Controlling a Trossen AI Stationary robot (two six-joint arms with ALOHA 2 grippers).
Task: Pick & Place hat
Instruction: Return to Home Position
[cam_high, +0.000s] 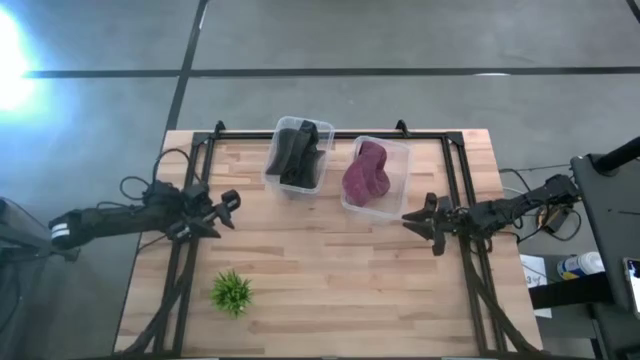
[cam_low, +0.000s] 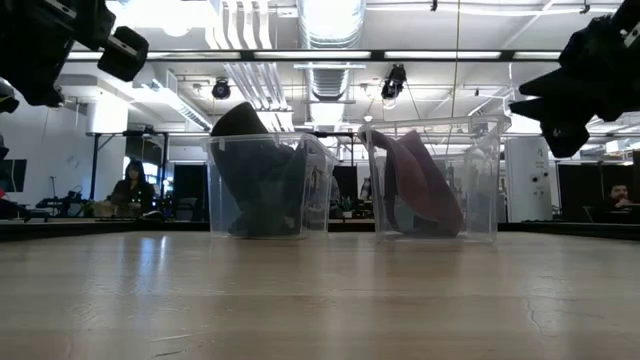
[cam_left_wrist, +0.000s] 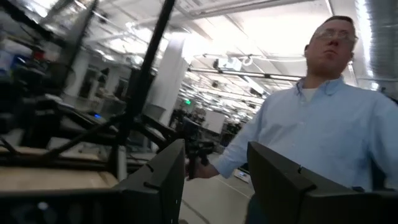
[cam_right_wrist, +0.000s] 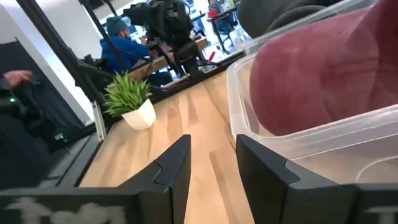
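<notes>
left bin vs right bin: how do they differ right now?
Contents: the left bin holds black caps; the right bin holds a red cap.
Fill: in the low view a black cap pokes above the left bin's rim, while the red cap stays below the right bin's rim.
Shared: both are clear, upright, and stand side by side on the wooden table.

You have a small potted plant (cam_high: 232, 292) standing on the left part of the wooden table (cam_high: 340, 280). Beyond the table, a person in a light blue shirt (cam_left_wrist: 323, 137) stands close by.
</notes>
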